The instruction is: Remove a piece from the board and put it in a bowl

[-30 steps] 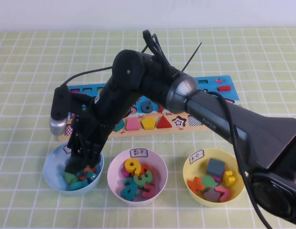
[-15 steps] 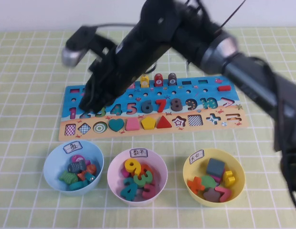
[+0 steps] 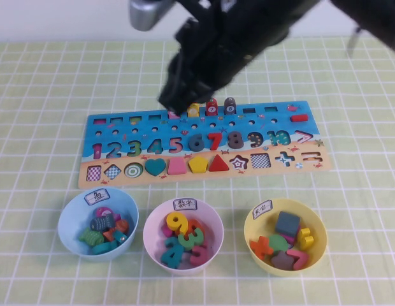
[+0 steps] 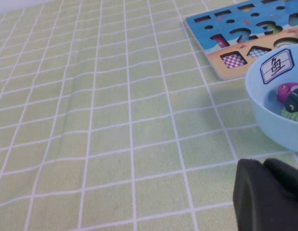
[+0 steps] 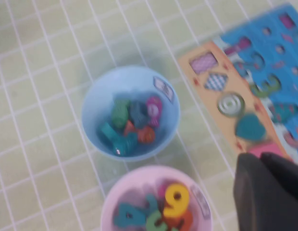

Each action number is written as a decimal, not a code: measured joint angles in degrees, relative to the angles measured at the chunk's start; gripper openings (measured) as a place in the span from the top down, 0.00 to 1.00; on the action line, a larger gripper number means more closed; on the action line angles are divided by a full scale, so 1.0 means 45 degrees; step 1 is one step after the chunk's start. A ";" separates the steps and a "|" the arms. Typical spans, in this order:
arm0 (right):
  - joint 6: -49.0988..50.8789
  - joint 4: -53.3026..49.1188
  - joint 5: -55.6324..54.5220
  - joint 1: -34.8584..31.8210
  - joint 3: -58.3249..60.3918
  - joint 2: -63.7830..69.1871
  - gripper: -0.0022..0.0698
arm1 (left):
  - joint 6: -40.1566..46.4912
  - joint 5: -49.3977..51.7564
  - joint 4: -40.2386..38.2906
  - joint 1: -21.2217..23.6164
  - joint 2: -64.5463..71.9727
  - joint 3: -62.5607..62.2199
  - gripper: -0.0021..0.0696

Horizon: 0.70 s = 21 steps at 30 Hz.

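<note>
Over the board, high view: right gripper hangs closed and empty above the puzzle board; teal-blue piece lies in the light blue bowl.
Left wrist view: left gripper parked above the cloth beside that bowl; jaws together.
Right wrist view: next pick likely needs the jaws spread, then a straight drop onto one peg.

My right gripper, fingers shut, is hanging over the far edge of the board, blocking approach to the upright pegs there. Three bowls are lining the near side: light blue bowl, white-pink bowl, yellow bowl, with narrow gaps between. Bare cloth is lying open at left, where my left gripper is hovering.
</note>
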 joint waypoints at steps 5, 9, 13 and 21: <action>0.0225 -0.0306 -0.2383 0.0000 0.4477 -0.3208 0.99 | 0.0000 0.0000 0.0000 0.0000 0.0000 0.0000 0.98; 0.0225 0.0149 -0.4616 0.0000 0.8212 -0.6151 0.99 | 0.0000 0.0000 0.0000 0.0000 0.0000 0.0000 0.98; 0.0225 0.0235 -0.6053 0.0000 1.1288 -0.8891 0.99 | 0.0000 0.0000 0.0000 0.0000 0.0000 0.0000 0.98; 0.0225 0.0313 -0.6253 0.0000 1.4425 -1.2873 0.99 | 0.0000 0.0000 0.0000 0.0000 0.0000 0.0000 0.98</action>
